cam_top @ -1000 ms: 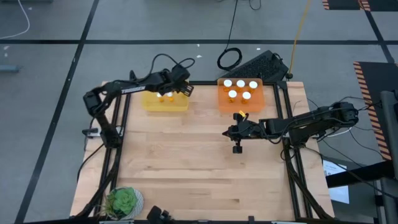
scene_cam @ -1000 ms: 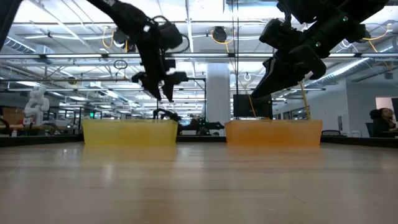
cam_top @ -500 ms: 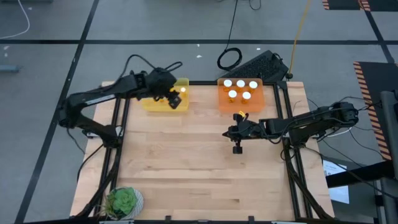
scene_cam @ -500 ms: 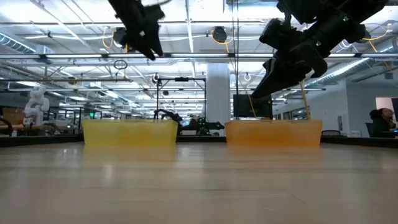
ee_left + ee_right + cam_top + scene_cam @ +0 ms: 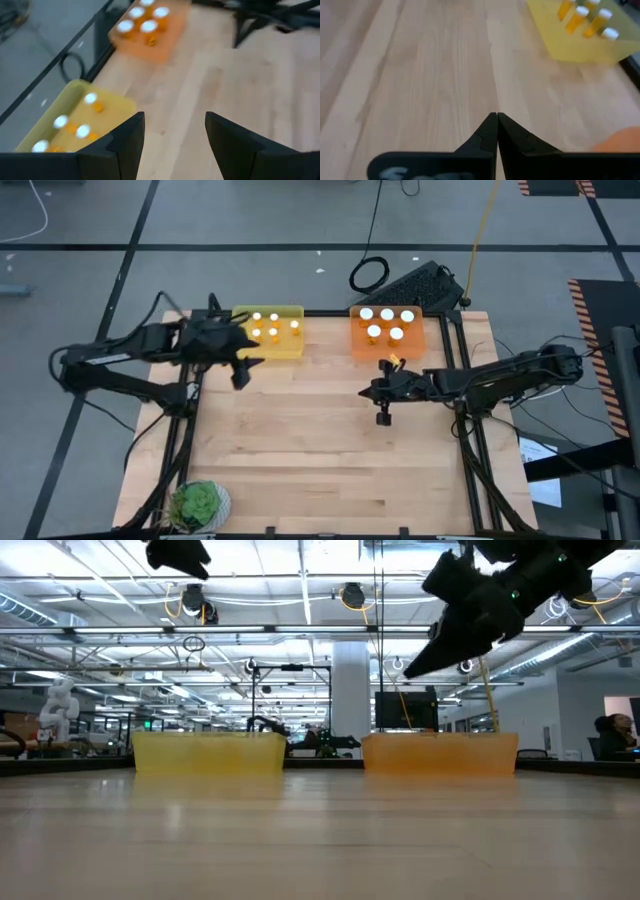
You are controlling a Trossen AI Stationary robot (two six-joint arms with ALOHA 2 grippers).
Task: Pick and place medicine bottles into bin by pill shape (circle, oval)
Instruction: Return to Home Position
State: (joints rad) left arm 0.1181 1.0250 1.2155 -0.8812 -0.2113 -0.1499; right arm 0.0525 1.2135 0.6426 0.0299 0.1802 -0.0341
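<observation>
**Operator:** Where does the sort stand, and what comes next for me?

**Spotter:** Start with your counter (image 5: 320, 450): I see only bare wood across the middle, with no loose bottle anywhere on it. The two bins sit along the far edge. Your yellow bin (image 5: 268, 332) is at about eleven o'clock from the counter's centre and holds five medicine bottles (image 5: 273, 326). Your orange bin (image 5: 388, 333) is at about one o'clock and holds five more medicine bottles (image 5: 385, 321), all standing with white caps up. A small potted plant (image 5: 197, 504) sits at the near corner, around seven o'clock.

**Operator:** And the arms?

**Spotter:** Your left hand (image 5: 240, 367) hangs above the counter's edge just at seven o'clock of the yellow bin, fingers spread apart with nothing between them. Your right hand (image 5: 381, 407) hovers at six o'clock of the orange bin, fingers pressed together and empty.

**Operator:** So which step is this?

**Spotter:** By my reading, the placing is finished and you are at the retreat. All ten bottles appear binned. I cannot read the pill shapes from here, so I cannot confirm the sorting itself. Your next move calls for little: bring both arms clear of the bins without brushing a rim, and park them.
</observation>
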